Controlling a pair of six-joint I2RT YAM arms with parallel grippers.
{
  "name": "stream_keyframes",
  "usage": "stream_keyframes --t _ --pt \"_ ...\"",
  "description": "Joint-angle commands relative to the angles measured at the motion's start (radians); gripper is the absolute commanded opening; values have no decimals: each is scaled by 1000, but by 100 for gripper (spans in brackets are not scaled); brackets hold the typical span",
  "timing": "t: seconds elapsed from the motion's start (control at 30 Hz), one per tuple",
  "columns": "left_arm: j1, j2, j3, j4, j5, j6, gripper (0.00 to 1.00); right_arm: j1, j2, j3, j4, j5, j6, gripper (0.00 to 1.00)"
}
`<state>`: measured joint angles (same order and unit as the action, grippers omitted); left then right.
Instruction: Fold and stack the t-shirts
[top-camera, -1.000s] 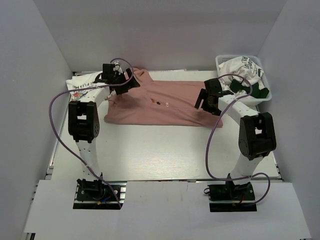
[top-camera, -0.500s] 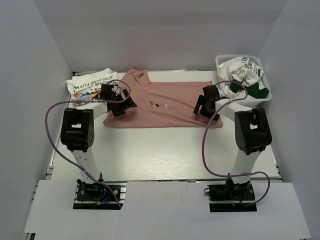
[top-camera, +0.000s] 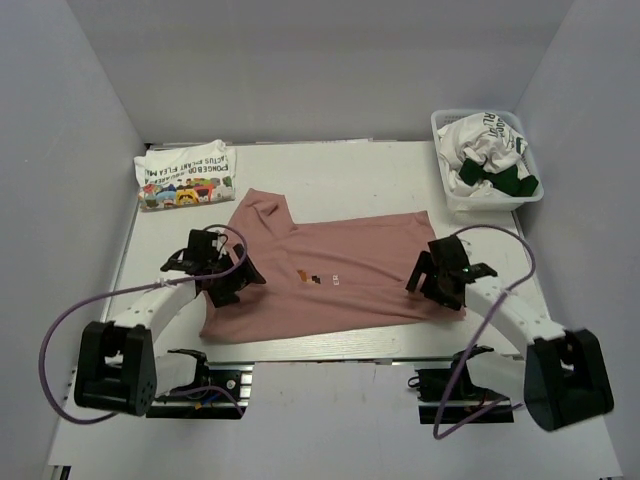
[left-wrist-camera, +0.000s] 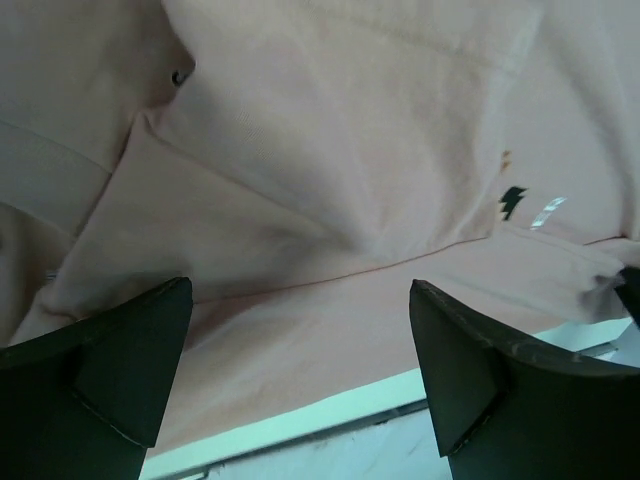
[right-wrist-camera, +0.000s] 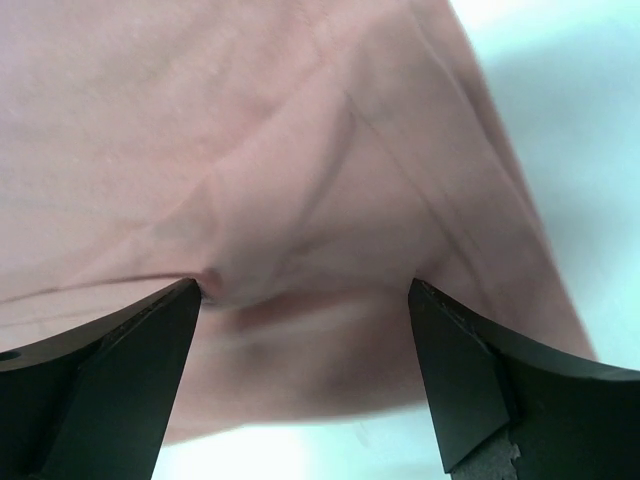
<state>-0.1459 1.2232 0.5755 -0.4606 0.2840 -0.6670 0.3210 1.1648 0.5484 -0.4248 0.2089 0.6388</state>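
Near front edge, pink t-shirt (top-camera: 335, 290), left end effector (top-camera: 232, 284), right end effector (top-camera: 436, 279), both released.

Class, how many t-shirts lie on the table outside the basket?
2: the pink t-shirt spread near the front edge, and the folded white printed t-shirt at the far left corner. Others are bundled in the basket, uncountable.

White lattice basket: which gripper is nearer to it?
Right. The right gripper is over the pink t-shirt's right edge, on the lattice basket's side of the table; the left gripper is over the shirt's left edge, across the table.
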Motion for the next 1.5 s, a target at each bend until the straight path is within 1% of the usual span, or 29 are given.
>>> stream_keyframes --t 0.0,0.03,0.1,0.13,0.17,0.2,0.23,0.3,0.33,0.37,0.4,0.43,0.47,0.5,0.53,0.57,0.6,0.63,0.7,0.8,0.87,0.93,1.1,1.17,1.23,1.27,1.37,1.4,1.47 --pt "-9 -93 55 -113 -48 -19 99 9 -129 24 -189 86 26 90" --pt "-9 -93 119 -140 -105 -19 99 7 -164 41 -183 93 4 90" --pt "-18 -64 199 -150 -163 -10 99 7 -165 114 -157 118 -11 90" --pt "-18 -41 275 -150 -217 3 99 3 -139 131 -123 119 -24 90" --pt "-18 -15 312 -136 -236 3 99 3 -125 168 -105 121 -27 90" --pt "-9 54 351 -119 -236 29 99 3 -110 203 -47 119 -30 90" --pt "2 96 427 -103 -261 29 99 -2 -58 215 -29 122 -33 90" --pt "2 195 522 -92 -307 49 99 0 13 272 32 142 -42 90" --pt "2 308 617 -92 -322 49 99 -5 100 353 29 147 -34 90" --pt "2 370 673 -102 -322 49 99 -3 133 381 24 183 -25 90" --pt "11 431 790 -116 -333 70 99 -7 197 474 2 191 -25 90" --pt "11 544 847 -127 -356 70 99 -14 223 504 -5 236 -25 90" --pt "11 599 903 -136 -356 89 99 -17 286 531 -5 238 -30 90" --pt "11 649 959 -156 -356 107 99 -28 346 559 -5 239 -63 90" --pt "2 698 1071 -167 -367 133 99 -28 375 656 -14 257 -73 90" --pt "2 744 1125 -180 -376 147 99 -34 403 686 -19 279 -92 90" --pt "2 841 1243 -229 -412 156 99 -37 497 747 -41 279 -97 90" --pt "-7 886 1300 -254 -425 180 99 -37 524 795 -55 284 -103 90" --pt "-7 1003 1452 -312 -453 204 99 -45 620 852 -68 277 -110 90" --pt "-7 1082 1566 -323 -453 233 97 -56 689 929 -92 284 -113 90" --pt "-7 1124 1595 -314 -444 251 94 -62 752 976 -89 293 -125 90" --pt "-7 1133 1595 -305 -424 251 90 -66 798 1016 -94 306 -134 90" --pt "-17 1133 1479 -256 -414 251 80 -80 886 1097 -138 313 -117 90" --pt "-17 1147 1468 -256 -405 251 72 -83 907 1093 -149 320 -97 90" --pt "-17 1162 1468 -256 -382 251 66 -88 912 1082 -143 320 -106 90" --pt "-17 1173 1456 -256 -337 251 57 -89 915 1078 -129 316 -114 90" --pt "-17 1173 1420 -245 -298 262 32 -94 923 1041 -120 311 -116 90" --pt "-17 1173 1408 -231 -298 271 17 -92 921 1036 -114 304 -116 90" --pt "-17 1164 1373 -219 -289 271 2 -89 917 1010 -114 281 -107 90"
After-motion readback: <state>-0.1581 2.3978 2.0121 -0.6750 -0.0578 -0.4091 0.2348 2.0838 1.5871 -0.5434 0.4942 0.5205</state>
